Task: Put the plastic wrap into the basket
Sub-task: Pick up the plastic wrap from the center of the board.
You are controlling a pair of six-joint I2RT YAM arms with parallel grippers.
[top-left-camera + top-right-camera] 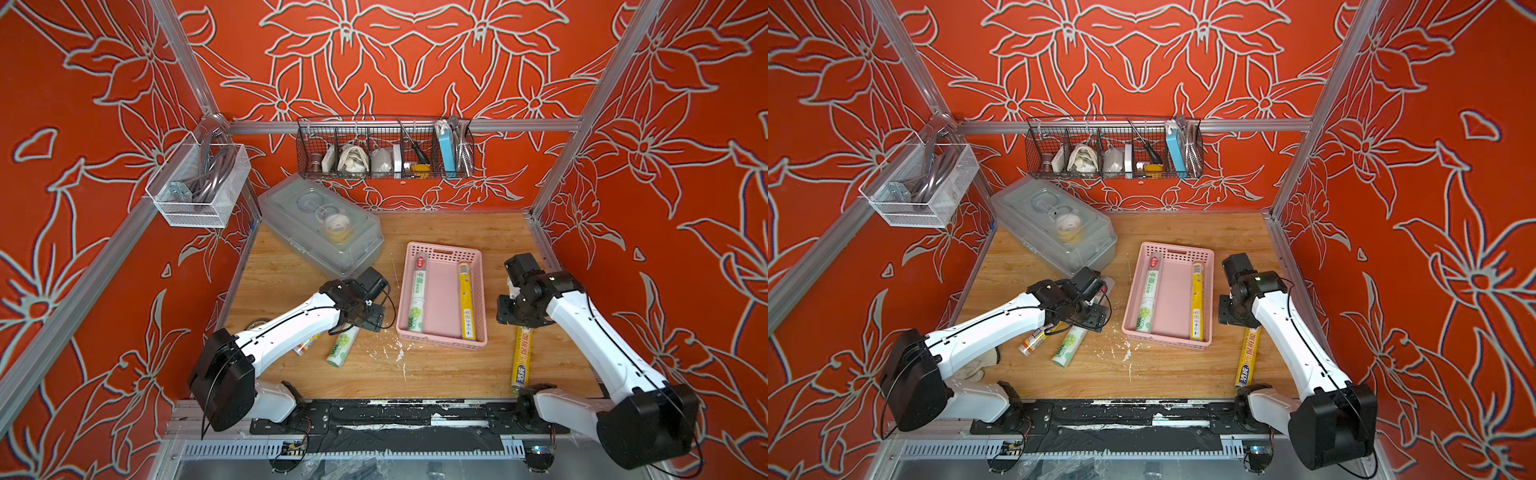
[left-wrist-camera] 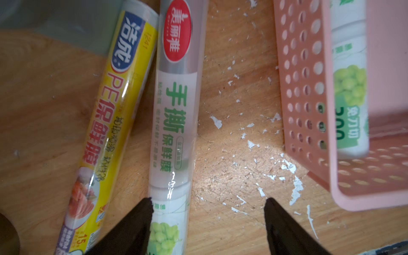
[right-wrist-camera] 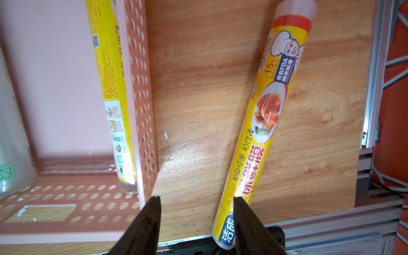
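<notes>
From above: left gripper point(image 2: 208, 199) open, green roll point(image 1: 343, 349) at its 7 o'clock; right gripper point(image 3: 196, 197) open, yellow roll point(image 1: 521, 357) at 6.

Wooden surface point(image 1: 436, 374): one. Shallow pink perforated plastic basket point(image 1: 440, 341): one. Black wire basket point(image 1: 305, 145): one; its contents are too crowded to count. White mesh basket point(image 1: 191, 214): one. Clear lidded plastic box point(image 1: 282, 216): one.

Plastic wrap, long slim cylindrical rolls: five in all.
- White-and-green with red label: two. These are the white-and-green roll in the basket point(image 1: 418, 295) and the white-and-green roll on the surface point(image 1: 343, 347).
- Yellow with food picture: three. These are the yellow roll in the basket point(image 1: 466, 301), the yellow roll by the left arm point(image 1: 1034, 341) and the yellow roll by the right arm point(image 1: 521, 359).

Grippers: two, the left gripper point(image 2: 207, 199) and the right gripper point(image 3: 196, 198).
</notes>
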